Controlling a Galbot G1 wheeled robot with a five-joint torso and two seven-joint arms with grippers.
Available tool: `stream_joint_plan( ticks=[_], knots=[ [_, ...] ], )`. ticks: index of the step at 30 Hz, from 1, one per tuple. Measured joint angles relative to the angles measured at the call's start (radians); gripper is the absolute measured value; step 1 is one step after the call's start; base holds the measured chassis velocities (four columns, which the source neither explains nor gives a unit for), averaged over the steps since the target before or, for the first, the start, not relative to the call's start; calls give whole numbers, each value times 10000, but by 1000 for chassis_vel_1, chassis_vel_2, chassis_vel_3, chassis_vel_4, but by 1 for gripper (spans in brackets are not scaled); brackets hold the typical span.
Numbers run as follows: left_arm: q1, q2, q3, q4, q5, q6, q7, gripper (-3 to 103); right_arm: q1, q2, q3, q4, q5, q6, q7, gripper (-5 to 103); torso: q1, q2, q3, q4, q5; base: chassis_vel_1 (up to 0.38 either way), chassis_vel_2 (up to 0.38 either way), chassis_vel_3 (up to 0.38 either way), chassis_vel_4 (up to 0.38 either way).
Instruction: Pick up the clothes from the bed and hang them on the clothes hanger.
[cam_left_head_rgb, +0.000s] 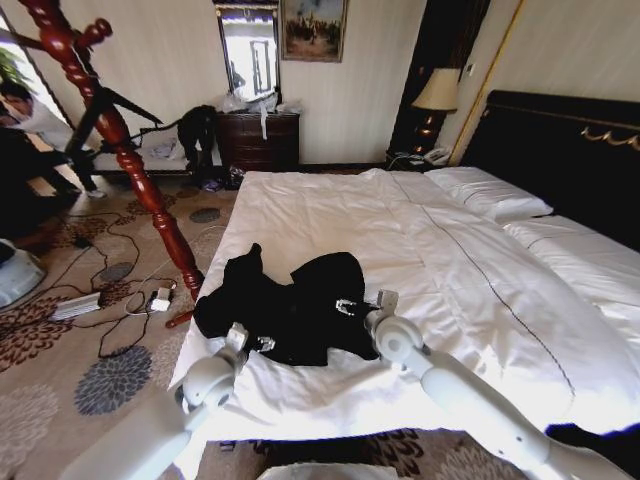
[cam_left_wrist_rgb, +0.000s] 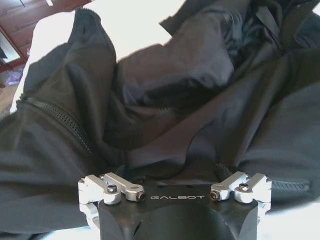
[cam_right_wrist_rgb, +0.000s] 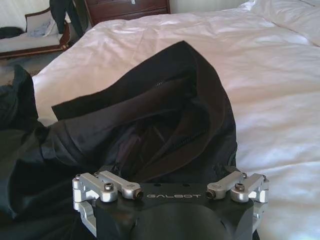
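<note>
- The black clothes (cam_left_head_rgb: 290, 300), soft matte fabric with a visible zipper, lie crumpled near the foot edge of the bed (cam_left_head_rgb: 450, 270) on its wrinkled white duvet.
- The left gripper (cam_left_head_rgb: 250, 342) and right gripper (cam_left_head_rgb: 362, 305) press into the garment from either side; both are fully open.
- The glossy turned-wood clothes hanger (cam_left_head_rgb: 120, 130) stands left of the bed.

Brand word "GALBOT", pale capitals on the black housing of the left pincer (cam_left_wrist_rgb: 175, 165), between its two metal finger linkages, seen in the left wrist view. Same word "GALBOT" on the black housing of the right pincer (cam_right_wrist_rgb: 172, 162), right wrist view. No other legible text, number or sign.
</note>
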Motion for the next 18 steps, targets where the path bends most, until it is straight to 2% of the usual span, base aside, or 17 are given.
stream_joint_plan(
  ticks=[2, 3, 7, 11, 12, 13, 15, 16, 18],
  knots=[
    [93, -104, -1, 37, 65, -37, 2, 100, 290, 124, -104, -83, 588, 11, 199, 100, 0, 0, -1, 0, 0, 0, 0, 0, 0],
    [93, -104, -1, 37, 65, -37, 2, 100, 290, 124, -104, -83, 588, 11, 199, 100, 0, 0, -1, 0, 0, 0, 0, 0, 0],
    [45, -131, -23, 41, 12, -47, -7, 100, 986, 488, -224, -380, 2291, -98, 1097, 100, 1, 0, 0, 4, 0, 0, 0, 0, 0],
    [0, -131, -47, 29, -56, -44, -29, 100, 1228, 723, -205, -672, 2995, -103, 1497, 102, 1, -1, 0, 1, 1, 0, 0, 0, 0],
    [-3, -123, -50, 22, -69, -37, -34, 100, 1258, 770, -186, -694, 3257, -110, 1666, 98, 1, -2, 0, 1, 0, 0, 0, 0, 0],
    [-3, -123, -50, 22, -69, -37, -34, 100, 1258, 770, -186, -694, 3257, -110, 1666, 98, 1, -2, 0, 1, 0, 0, 0, 0, 0],
    [-18, -95, -54, 12, -111, -24, -52, 100, 1260, 838, -133, -685, 3739, -131, 2025, 88, 1, -1, 0, 1, 1, 0, 0, 0, 0],
    [-18, -95, -54, 12, -111, -24, -52, 100, 1260, 838, -133, -685, 3739, -131, 2025, 88, 1, -1, 0, 1, 1, 0, 0, 0, 0],
    [-70, -83, -57, 9, -179, -1, -69, 100, 1197, 840, -90, -655, 3834, -121, 2119, 78, 0, -1, 0, 1, 0, 0, 0, 0, 0]
  ],
)
